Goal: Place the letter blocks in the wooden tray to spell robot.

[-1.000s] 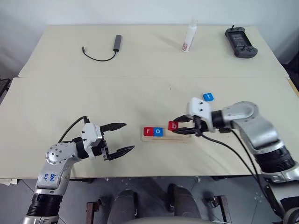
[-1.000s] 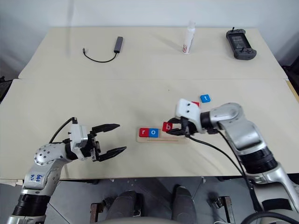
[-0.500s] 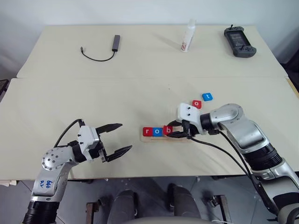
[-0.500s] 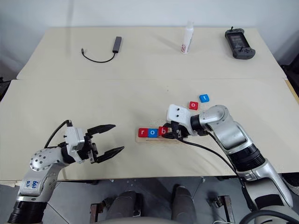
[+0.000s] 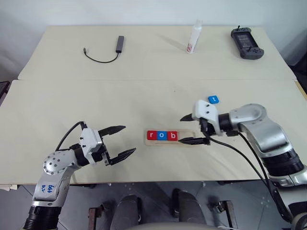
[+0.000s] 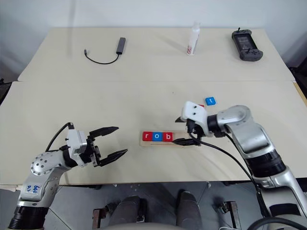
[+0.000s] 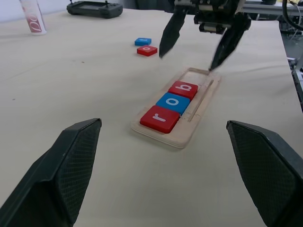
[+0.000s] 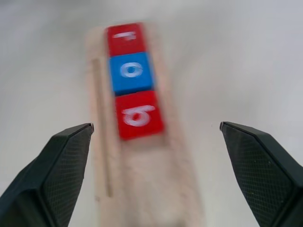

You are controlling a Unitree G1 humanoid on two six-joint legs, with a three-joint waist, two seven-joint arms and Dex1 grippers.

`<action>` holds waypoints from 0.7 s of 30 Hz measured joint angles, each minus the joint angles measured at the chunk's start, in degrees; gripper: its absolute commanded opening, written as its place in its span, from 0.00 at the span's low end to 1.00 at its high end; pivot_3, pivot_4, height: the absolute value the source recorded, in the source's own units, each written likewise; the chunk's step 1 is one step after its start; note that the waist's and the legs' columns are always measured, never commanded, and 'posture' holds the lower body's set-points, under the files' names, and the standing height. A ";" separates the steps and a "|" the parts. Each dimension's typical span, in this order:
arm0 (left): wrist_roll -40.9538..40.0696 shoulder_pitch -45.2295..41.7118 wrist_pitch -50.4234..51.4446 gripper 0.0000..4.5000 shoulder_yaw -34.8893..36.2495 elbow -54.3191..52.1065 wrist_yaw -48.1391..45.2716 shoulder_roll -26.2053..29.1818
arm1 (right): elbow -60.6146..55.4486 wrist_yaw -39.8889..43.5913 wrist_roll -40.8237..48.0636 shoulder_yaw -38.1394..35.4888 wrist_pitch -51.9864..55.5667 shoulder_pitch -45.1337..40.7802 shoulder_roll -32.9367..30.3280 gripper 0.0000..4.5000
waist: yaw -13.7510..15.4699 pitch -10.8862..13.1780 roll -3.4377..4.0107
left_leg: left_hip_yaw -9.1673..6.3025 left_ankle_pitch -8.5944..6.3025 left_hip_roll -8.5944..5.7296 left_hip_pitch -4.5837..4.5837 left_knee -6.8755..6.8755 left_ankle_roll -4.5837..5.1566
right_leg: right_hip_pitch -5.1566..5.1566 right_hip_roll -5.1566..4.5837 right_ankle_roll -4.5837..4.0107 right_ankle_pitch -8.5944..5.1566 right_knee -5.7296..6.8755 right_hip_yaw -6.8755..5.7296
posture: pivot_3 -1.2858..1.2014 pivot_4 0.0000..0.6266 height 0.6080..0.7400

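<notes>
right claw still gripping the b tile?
No. The right claw is open and empty, and the red b tile sits in the wooden tray.

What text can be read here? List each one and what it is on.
"r": red block, first in the wooden tray.
"o": blue block, second.
"b": red block, third.
"t": blue block on the table.
Bottle print: too small to read.

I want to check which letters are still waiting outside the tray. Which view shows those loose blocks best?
The left wrist view: the red o block and blue block lie side by side, unhidden. In the head views the blue t block is readable, but the right arm mostly covers the red one. The right wrist view faces the wooden tray instead.
</notes>
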 measured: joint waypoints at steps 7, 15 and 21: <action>0.33 -3.33 -0.29 1.00 -1.16 3.43 -0.93 -0.23 | 0.43 -6.78 3.82 -22.15 -11.10 22.65 -0.25 1.00 | 1.18 -0.01 0.00 | 0.12 -0.02 -0.01 0.09 -0.07 0.01 | 0.03 0.02 0.01 0.00 -0.04 0.03 | 0.52 0.24 1.00; 0.46 -8.77 -0.30 1.00 -2.00 8.48 -2.98 -0.75 | 1.22 -12.23 6.96 -37.52 -26.51 38.38 6.48 1.00 | 0.29 -0.01 0.01 | 0.18 -0.01 0.02 0.23 -0.10 -0.01 | 0.09 0.07 0.01 0.00 -0.02 0.12 | 0.52 0.24 1.00; 0.47 -12.03 -0.34 1.00 -2.14 10.74 -4.41 -1.41 | 1.56 -17.56 7.76 -38.17 -27.82 39.84 9.92 1.00 | -0.28 -0.03 0.03 | 0.18 0.00 0.01 0.25 -0.11 -0.02 | 0.09 0.06 0.01 0.00 0.00 0.16 | 0.52 0.24 1.00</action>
